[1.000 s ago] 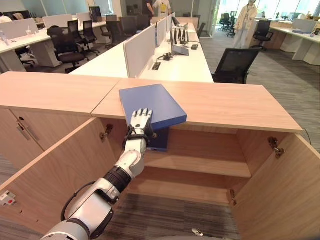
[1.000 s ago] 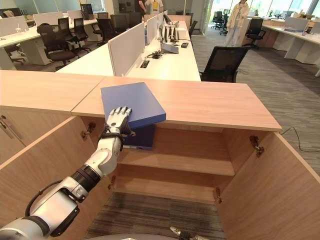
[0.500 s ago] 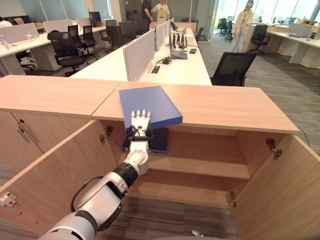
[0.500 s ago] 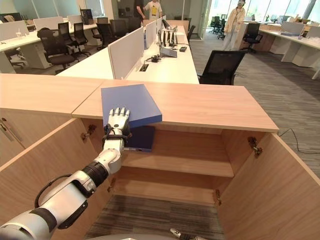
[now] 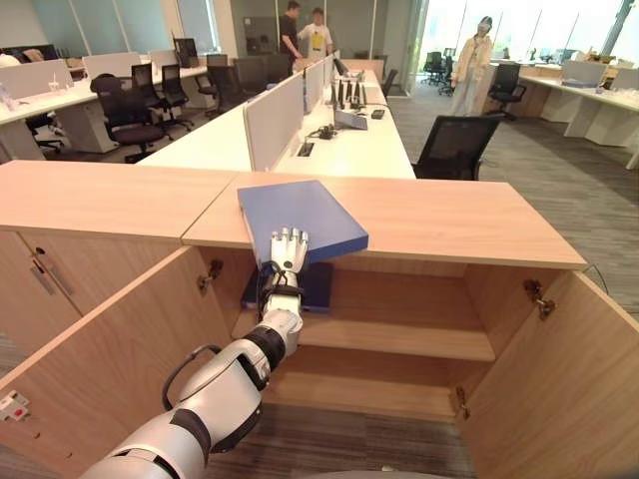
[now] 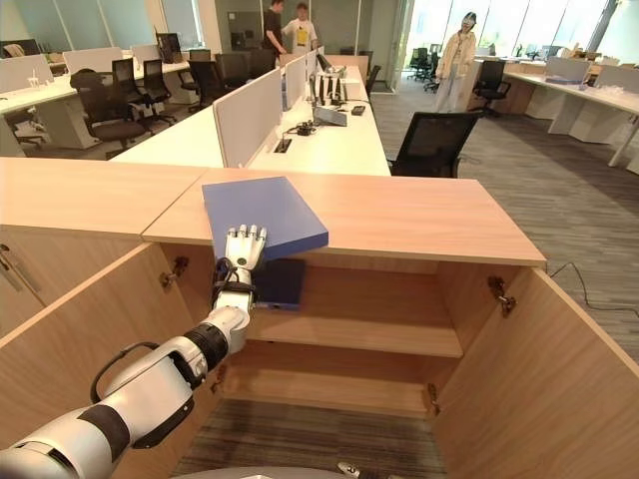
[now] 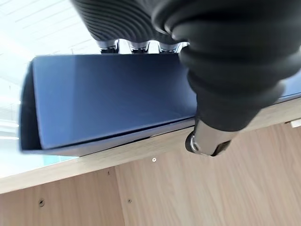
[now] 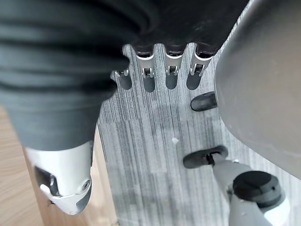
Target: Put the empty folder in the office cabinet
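A blue folder point(image 5: 300, 210) lies flat on the wooden cabinet top point(image 5: 449, 215), its near corner jutting over the front edge. My left hand point(image 5: 288, 249) reaches up to that edge. Its fingers lie straight on the folder's top, and in the left wrist view the thumb point(image 7: 207, 136) sits under the folder point(image 7: 113, 94), so the edge is pinched between them. The cabinet stands open below, with a dark blue folder point(image 5: 315, 287) lying on its upper shelf point(image 5: 399, 334). My right hand point(image 8: 171, 77) hangs over the grey floor with straight fingers, holding nothing.
Both cabinet doors stand wide open, the left door point(image 5: 110, 349) and the right door point(image 5: 559, 389). A closed cabinet point(image 5: 60, 269) adjoins on the left. Behind are white desks, a black office chair point(image 5: 454, 148) and people standing far back.
The view has shifted and my left arm has barely moved. The hand stays at the folder's near edge. The folder has not moved on the cabinet top.
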Robot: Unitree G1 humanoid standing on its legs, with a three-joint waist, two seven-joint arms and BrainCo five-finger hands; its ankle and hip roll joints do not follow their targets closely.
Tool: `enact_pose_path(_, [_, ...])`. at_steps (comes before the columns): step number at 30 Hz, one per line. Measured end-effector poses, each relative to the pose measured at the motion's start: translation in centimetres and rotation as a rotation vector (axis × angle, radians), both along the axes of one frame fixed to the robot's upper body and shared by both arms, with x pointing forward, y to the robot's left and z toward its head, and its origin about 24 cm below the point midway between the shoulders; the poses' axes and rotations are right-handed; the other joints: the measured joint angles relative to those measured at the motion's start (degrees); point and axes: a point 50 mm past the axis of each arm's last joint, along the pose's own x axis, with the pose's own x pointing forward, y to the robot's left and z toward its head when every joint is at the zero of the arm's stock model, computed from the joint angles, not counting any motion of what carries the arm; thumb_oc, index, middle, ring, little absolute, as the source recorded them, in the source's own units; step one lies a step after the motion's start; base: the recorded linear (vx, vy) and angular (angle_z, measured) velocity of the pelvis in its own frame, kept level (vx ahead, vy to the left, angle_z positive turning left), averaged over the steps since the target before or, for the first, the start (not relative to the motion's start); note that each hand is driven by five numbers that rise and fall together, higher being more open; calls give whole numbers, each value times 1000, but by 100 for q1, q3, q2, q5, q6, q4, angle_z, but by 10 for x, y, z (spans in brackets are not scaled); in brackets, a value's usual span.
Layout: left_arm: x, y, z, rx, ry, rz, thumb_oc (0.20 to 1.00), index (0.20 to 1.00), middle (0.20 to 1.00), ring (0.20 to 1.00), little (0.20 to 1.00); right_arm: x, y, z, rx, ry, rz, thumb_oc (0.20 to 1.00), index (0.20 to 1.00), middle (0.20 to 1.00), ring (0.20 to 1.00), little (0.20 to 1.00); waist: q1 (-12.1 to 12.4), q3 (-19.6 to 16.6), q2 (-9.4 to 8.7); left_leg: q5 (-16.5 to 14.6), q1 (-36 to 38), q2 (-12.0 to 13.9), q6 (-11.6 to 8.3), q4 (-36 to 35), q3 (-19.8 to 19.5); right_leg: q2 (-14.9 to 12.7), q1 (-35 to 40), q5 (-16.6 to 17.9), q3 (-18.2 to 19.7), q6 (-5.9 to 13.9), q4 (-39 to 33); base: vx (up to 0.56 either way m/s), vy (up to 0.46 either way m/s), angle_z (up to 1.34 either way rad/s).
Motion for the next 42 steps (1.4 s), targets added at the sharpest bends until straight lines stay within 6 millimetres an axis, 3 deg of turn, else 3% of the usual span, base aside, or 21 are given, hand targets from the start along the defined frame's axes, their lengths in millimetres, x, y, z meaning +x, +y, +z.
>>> enact_pose_path(6, [-4, 23, -10, 73, 11, 69, 200, 200, 200, 200, 200, 0, -7, 0, -18, -12, -16, 1000, 1000, 1000, 1000, 1000, -142, -58, 85, -84, 120, 54, -32, -3, 145, 24, 25, -28, 140, -33, 21, 24, 7, -16])
enact_pose_path(10, [-2, 22, -4, -37, -38, 116, 200, 200, 200, 200, 200, 2, -15, 1, -38, -20, -24, 1000, 1000, 1000, 1000, 1000, -144, -43, 113, -67, 128, 59, -17, -1, 142, 30, 47, -22, 140, -27, 14, 25, -4, 0])
enact_pose_path(11, [3, 18, 20, -321, -119, 158, 200, 200, 200, 200, 200, 6, -19, 1, -44, -45, -43, 1000, 1000, 1000, 1000, 1000, -113, 68, 130, -34, 129, 56, -29, 11, 122, 34, 60, 6, 125, -13, 29, -47, -26, 4])
enact_pose_path(12, [-1, 32, 62, -547, -259, 133, 200, 200, 200, 200, 200, 14, -21, 3, -48, -92, -71, 1000, 1000, 1000, 1000, 1000, -145, 314, 172, -27, 127, 64, -31, 36, 119, 44, 87, 22, 105, -12, 31, -42, -18, 5])
enact_pose_path(13, [-7, 41, 86, -664, -328, 116, 200, 200, 200, 200, 200, 16, -24, 3, -56, -119, -76, 1000, 1000, 1000, 1000, 1000, -118, 448, 217, -21, 165, 67, -36, 50, 109, 46, 133, 37, 97, -7, 7, -60, -17, 11])
enact_pose_path(14, [-14, 49, 95, -750, -329, 126, 200, 200, 200, 200, 200, 17, -26, 4, -62, -127, -77, 1000, 1000, 1000, 1000, 1000, -76, 515, 200, -20, 166, 59, -37, 52, 58, 54, 184, 38, 65, -6, -13, -59, -12, 17])
enact_pose_path(15, [-32, 63, 106, -952, -326, 147, 200, 200, 200, 200, 200, 15, -27, 3, -61, -134, -81, 1000, 1000, 1000, 1000, 1000, -97, 577, 173, -23, 179, 60, -35, 54, 34, 56, 160, 32, 53, -4, -16, -33, -7, 20])
enact_pose_path(17, [-42, 67, 101, -1088, -268, 168, 200, 200, 200, 200, 200, 11, -26, 3, -57, -124, -90, 1000, 1000, 1000, 1000, 1000, 138, 590, 132, -29, 164, 64, -33, 54, -46, 75, 177, 17, 24, 1, -21, -23, -1, 20])
enact_pose_path(18, [-50, 70, 86, -1196, -185, 200, 200, 200, 200, 200, 200, 15, -23, 3, -37, -142, -108, 1000, 1000, 1000, 1000, 1000, 250, 647, 65, -22, 124, 63, -43, 54, -89, 79, 151, -4, -5, -23, -21, -27, 6, 17])
enact_pose_path(19, [-59, 72, 85, -1325, -171, 192, 200, 200, 200, 200, 200, 21, -20, 4, -24, -172, -113, 1000, 1000, 1000, 1000, 1000, 256, 679, 76, -20, 124, 63, -46, 54, -90, 79, 149, -6, -4, -26, -19, -27, 5, 10])
enact_pose_path(20, [-68, 65, 78, -1565, -100, 180, 200, 200, 200, 200, 200, 27, -14, 5, -1, -207, -118, 1000, 1000, 1000, 1000, 1000, 304, 704, 22, -20, 116, 59, -45, 54, -101, 79, 145, -6, -6, -26, -19, 0, 0, 0])
enact_pose_path(22, [-75, 54, 72, -1817, 15, 141, 200, 200, 200, 200, 200, 33, -12, 8, 18, -253, -128, 1000, 1000, 1000, 1000, 1000, 351, 727, -41, -21, 116, 52, -44, 53, -105, 71, 150, -17, -9, -24, -25, 0, 0, 0])
enact_pose_path(23, [-79, 35, 61, -2010, 182, 91, 200, 200, 200, 200, 200, 41, -3, 10, 53, -285, -140, 1000, 1000, 1000, 1000, 1000, 342, 762, -68, -35, 100, 48, -49, 52, -114, 66, 137, -29, -14, -26, -22, 0, 0, 0])
enact_pose_path(26, [-95, 12, 48, -2256, 437, 21, 200, 200, 200, 200, 200, 47, 6, 14, 89, -339, -200, 1000, 1000, 1000, 1000, 1000, 319, 815, -110, -41, 40, 37, -47, 53, -110, 53, 82, -28, -10, -22, -27, 0, 0, 0])
enact_pose_path(29, [-102, 7, 49, -2386, 541, -41, 200, 200, 200, 200, 200, 44, 3, 15, 90, -340, -238, 1000, 1000, 1000, 1000, 1000, 328, 900, -76, -11, -18, 13, -38, 56, -132, 31, 53, -5, -39, 5, -56, 10, -5, 5])
enact_pose_path(32, [-101, 15, 59, -2488, 512, -100, 200, 200, 200, 200, 200, 40, 1, 13, 87, -324, -239, 1000, 1000, 1000, 1000, 1000, 366, 950, -33, -13, -14, -19, -36, 57, -165, 4, 99, -7, -98, 11, -102, 5, -6, 9])
enact_pose_path(42, [-101, 17, 65, -2574, 511, -163, 200, 200, 200, 200, 200, 51, 11, 17, 120, -352, -229, 1000, 1000, 1000, 1000, 1000, 414, 984, -79, -13, -3, -31, -39, 57, -234, 5, 132, -26, -170, 23, -104, -2, -1, 4])
